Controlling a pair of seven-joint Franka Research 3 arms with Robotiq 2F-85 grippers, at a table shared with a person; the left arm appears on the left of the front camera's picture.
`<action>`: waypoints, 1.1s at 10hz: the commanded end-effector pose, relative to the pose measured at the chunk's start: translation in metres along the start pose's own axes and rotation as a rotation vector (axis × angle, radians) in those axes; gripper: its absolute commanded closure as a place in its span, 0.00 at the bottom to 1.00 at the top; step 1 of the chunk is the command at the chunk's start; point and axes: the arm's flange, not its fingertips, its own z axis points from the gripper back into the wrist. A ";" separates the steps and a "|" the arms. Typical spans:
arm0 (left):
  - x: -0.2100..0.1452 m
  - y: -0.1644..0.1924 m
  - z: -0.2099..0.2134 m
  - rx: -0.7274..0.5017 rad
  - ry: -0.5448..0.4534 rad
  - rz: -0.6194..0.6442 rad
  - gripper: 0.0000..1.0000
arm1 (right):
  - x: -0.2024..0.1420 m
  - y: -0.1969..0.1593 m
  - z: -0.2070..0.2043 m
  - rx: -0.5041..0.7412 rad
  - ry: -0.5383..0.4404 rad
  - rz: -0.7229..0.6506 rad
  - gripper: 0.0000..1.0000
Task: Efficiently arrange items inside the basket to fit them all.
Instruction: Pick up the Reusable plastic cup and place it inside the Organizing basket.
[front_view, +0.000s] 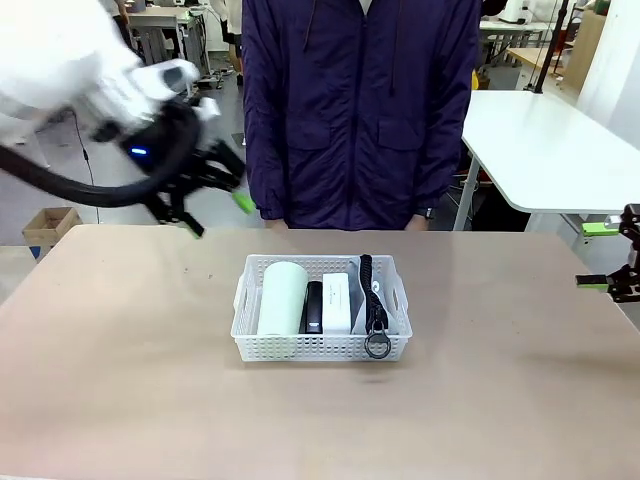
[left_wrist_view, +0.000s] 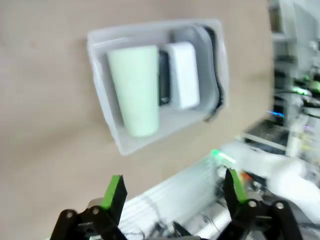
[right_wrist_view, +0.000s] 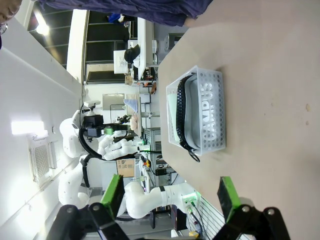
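you can read "campus" in pale block letters on the grey pouch (right_wrist_view: 204, 116), showing through the lattice wall of the basket (front_view: 321, 345) in the right wrist view; no other writing is legible.

the white basket sits on the counter (front_view: 130, 360) about midway between its left and right edges, its long axis running parallel to the near edge. all four items lie inside it, side by side, each with its long axis running from the near edge toward the far edge where the person (front_view: 358, 110) stands. from the robot's left to its right you see the pale green cup (front_view: 282, 297) lying on its side, the black stapler (front_view: 313, 306), the white clock (front_view: 337, 301), and the pouch standing on edge against the right end wall. the pouch's black strap (front_view: 369, 290) runs along its top, and its ring (front_view: 378, 346) hangs over the basket's near wall at the right corner.

your left gripper (front_view: 214, 196) hangs in the air above the counter's far left area, well apart from the basket, its fingers (left_wrist_view: 114, 192) released and spread wide with nothing between them. your right gripper (front_view: 608, 256) is at the counter's right edge, also well apart from the basket, its fingers (right_wrist_view: 229, 192) likewise spread and holding nothing.
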 end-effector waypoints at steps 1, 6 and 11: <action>-0.016 0.088 0.037 -0.373 0.010 0.042 0.00 | 0.000 0.004 0.001 0.014 -0.003 0.003 0.00; -0.086 0.243 0.075 -0.771 -0.417 -0.153 0.00 | 0.000 0.004 0.001 0.014 -0.003 0.003 0.00; -0.092 0.240 0.085 -0.751 -0.420 0.041 0.00 | 0.000 0.004 0.001 0.014 -0.003 0.003 0.00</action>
